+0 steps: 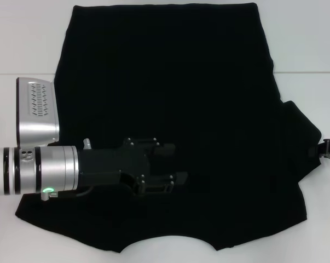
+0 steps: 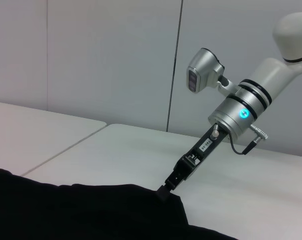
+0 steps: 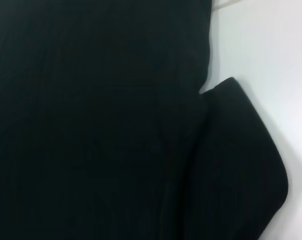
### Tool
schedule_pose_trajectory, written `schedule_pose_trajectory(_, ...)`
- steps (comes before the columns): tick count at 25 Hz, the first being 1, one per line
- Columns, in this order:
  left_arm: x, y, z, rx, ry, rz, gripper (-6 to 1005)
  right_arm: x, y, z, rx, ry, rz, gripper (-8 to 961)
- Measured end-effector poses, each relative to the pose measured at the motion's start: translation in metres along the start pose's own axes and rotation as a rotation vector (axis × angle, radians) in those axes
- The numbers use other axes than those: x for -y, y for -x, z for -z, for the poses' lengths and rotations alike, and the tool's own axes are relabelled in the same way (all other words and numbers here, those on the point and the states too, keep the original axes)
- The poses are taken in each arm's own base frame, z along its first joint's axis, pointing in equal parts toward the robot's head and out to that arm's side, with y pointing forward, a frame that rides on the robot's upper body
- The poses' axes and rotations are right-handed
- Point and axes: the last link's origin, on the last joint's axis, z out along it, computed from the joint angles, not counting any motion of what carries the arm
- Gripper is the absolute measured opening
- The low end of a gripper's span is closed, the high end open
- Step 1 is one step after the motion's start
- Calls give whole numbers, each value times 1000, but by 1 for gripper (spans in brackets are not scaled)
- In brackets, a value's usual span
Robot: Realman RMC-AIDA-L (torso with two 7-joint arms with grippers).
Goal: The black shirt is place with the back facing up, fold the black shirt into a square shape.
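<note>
The black shirt (image 1: 170, 82) lies spread flat on the white table (image 1: 22, 44), with its curved neckline at the near edge. My left gripper (image 1: 181, 163) reaches in from the left and hovers over the shirt's near middle, its jaws apart with nothing between them. The right sleeve (image 1: 299, 137) sticks out at the right, its edge slightly bunched. My right gripper (image 1: 324, 149) sits at that sleeve's tip. In the left wrist view the right gripper (image 2: 164, 191) pinches a raised corner of the shirt (image 2: 80, 210). The right wrist view shows the sleeve (image 3: 241, 165) close up.
Bare white table (image 2: 140, 150) surrounds the shirt on the left, right and far sides. A seam line in the table top runs across behind the shirt. A grey wall stands behind the table in the left wrist view.
</note>
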Motion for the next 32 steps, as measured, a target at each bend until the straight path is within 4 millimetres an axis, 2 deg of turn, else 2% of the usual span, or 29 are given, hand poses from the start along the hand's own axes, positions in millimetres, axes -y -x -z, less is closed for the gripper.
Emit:
schedule_pose_trajectory(5, -1, 0, 0, -3, 5, 2, 689, 9, 1, 6, 47, -6, -22, 9)
schedule_pose_trajectory(11, -2, 0, -1, -7, 10, 12, 689, 26, 5, 21, 145, -5, -67, 15)
schedule_pose_trajectory(15, -3, 1, -1, -10, 12, 23, 689, 31, 5, 25, 183, -1, -77, 19)
schedule_pose_trajectory(26, -5, 1, -3, -14, 24, 31, 690, 30, 10, 24, 255, 2, -70, 31)
schedule_pose_trajectory(32, -5, 1, -3, -14, 24, 31, 690, 21, 18, 17, 272, 6, -41, 37)
